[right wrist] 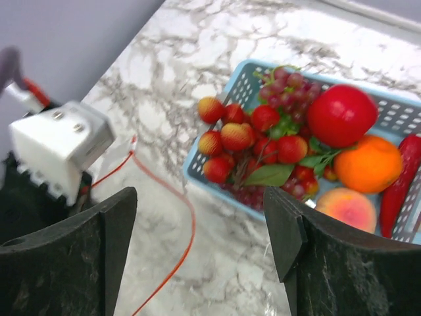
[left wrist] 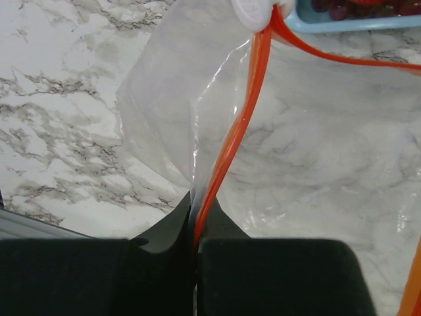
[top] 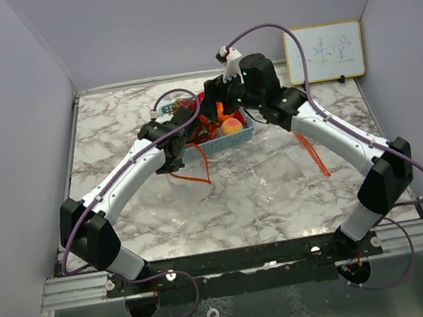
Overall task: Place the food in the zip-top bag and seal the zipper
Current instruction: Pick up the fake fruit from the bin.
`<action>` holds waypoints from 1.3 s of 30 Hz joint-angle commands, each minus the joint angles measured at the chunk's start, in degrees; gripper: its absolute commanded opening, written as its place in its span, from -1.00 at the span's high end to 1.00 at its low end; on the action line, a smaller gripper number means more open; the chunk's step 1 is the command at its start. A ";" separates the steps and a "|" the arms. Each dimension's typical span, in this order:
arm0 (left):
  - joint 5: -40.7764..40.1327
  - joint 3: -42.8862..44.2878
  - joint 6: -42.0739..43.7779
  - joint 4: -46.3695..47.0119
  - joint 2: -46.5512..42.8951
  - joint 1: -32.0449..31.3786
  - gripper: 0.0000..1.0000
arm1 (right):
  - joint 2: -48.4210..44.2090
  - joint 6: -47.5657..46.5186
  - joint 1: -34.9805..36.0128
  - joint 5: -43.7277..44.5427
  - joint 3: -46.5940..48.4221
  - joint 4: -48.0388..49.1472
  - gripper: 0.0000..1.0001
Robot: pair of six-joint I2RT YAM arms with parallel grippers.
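Food (right wrist: 289, 141) sits heaped in the blue basket (right wrist: 399, 115), so lower your right gripper (right wrist: 200, 230), jaws wide apart above the basket, straight onto a single fruit, while your left gripper (left wrist: 196, 218), clamped on the zipper (left wrist: 240, 125), holds the bag (left wrist: 171, 112) up just on the basket's near side.

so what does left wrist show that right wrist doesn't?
Only left wrist: the left jaws shut on the zipper, pinching it together with the clear bag film, which I can't make out in the right view.
Only right wrist: the right jaws open and empty above the basket, which holds the apple, orange, peach and strawberries. A white housing on the other arm sits at left.
Both: the marble table, the basket's blue edge, some grapes and the orange-red zipper strip.
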 commanded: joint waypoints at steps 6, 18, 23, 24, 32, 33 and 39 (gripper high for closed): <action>-2.88 -2.44 1.49 -0.04 -3.22 5.42 1.00 | 16.72 -2.22 -0.48 4.05 10.55 -1.90 -0.51; -1.34 -4.91 6.15 2.45 -4.03 9.48 1.00 | 27.82 3.19 -0.48 -6.39 10.40 5.45 -0.33; -0.80 -5.04 8.05 3.13 -4.79 11.10 1.00 | 32.41 4.97 -0.48 -8.35 14.47 4.15 -0.15; -0.69 -5.07 8.45 3.43 -5.05 11.43 1.00 | 33.15 5.37 -0.48 -8.43 14.44 4.28 -0.14; 1.33 -4.88 10.77 5.51 -6.26 13.36 1.00 | 36.58 7.05 -0.48 -10.41 16.51 4.34 0.46; 1.41 -4.87 10.78 5.64 -6.24 13.41 1.00 | 36.46 7.13 -0.48 -10.68 16.52 4.16 0.55; 2.36 -5.08 10.84 6.41 -6.81 13.74 1.00 | 31.57 5.95 -0.48 -7.82 14.95 3.72 0.95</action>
